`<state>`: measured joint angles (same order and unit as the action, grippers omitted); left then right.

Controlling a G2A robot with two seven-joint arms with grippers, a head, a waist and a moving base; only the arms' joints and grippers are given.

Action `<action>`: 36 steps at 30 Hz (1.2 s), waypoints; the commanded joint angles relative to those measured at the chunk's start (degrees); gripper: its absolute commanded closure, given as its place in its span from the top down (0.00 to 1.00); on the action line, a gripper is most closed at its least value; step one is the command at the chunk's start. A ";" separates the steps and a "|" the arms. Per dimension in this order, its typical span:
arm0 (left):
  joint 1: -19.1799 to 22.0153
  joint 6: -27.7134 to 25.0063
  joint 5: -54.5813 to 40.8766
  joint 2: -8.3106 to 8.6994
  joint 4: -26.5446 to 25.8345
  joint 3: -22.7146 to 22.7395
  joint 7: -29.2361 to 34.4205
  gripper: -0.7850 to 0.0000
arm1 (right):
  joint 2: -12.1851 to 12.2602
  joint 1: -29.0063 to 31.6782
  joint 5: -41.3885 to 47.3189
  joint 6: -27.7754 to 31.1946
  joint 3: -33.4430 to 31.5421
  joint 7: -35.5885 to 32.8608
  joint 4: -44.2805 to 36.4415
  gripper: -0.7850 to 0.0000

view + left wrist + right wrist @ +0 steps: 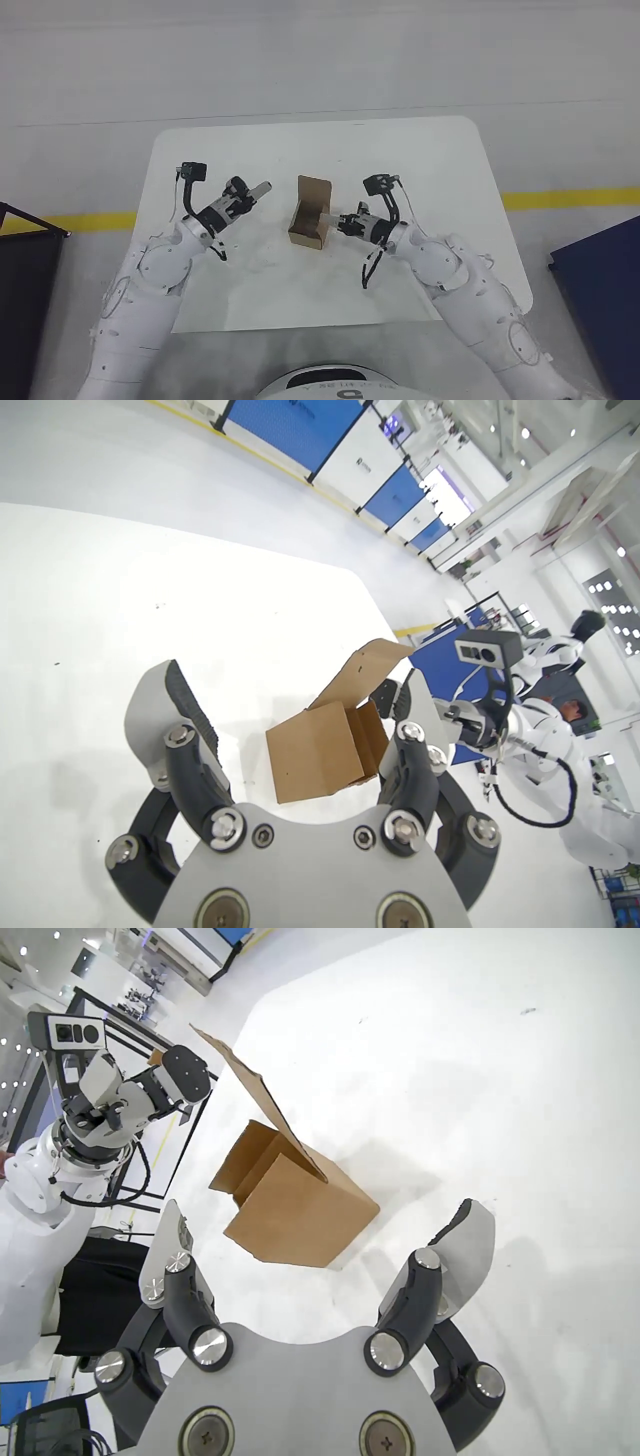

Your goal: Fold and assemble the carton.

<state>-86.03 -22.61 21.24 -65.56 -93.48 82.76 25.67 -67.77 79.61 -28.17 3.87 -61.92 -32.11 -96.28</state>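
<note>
Floor: pale grey smooth floor [300,60], one thin seam running across it.
Floor marking: yellow tape line [570,198], showing on both sides of the table.
Table: white tabletop with rounded corners [430,160], a few dark specks on it.
Partitions: blue and white panel screens in black frames [295,430], in a row along a yellow line.
Right side: dark blue flat panel [610,280], near the table.
Left side: black-framed dark stand [30,300], on the floor.
Light: small round ceiling lamps [525,432], bright, among white overhead beams.
</note>
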 commanded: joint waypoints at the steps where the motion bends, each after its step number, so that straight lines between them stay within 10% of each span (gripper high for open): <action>1: -1.53 -1.39 -1.33 0.19 -0.01 1.42 -0.50 1.00 | -0.28 -1.16 -1.91 -4.65 1.64 -1.63 0.27 1.00; 11: -4.85 -5.43 -3.93 0.65 0.76 3.22 -0.60 1.00 | -1.51 -5.48 -3.73 -13.96 6.05 -5.46 2.23 0.64; 17: -5.36 -6.88 -4.45 0.90 1.10 4.41 -1.06 1.00 | -2.35 -7.91 -6.94 -16.79 9.79 -6.76 2.56 0.00; 32: -4.79 -5.37 1.41 1.01 0.00 1.69 -0.63 1.00 | -1.92 -5.85 -30.95 -32.55 11.55 -12.52 -7.96 0.00; 36: -3.24 -3.79 4.76 0.92 -0.80 -1.24 1.95 1.00 | -2.01 -4.83 -25.47 -32.65 8.88 -14.28 -8.26 0.45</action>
<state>-89.77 -27.06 24.62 -64.62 -94.12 82.43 26.75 -69.78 74.44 -55.05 -28.75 -52.36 -46.07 -104.65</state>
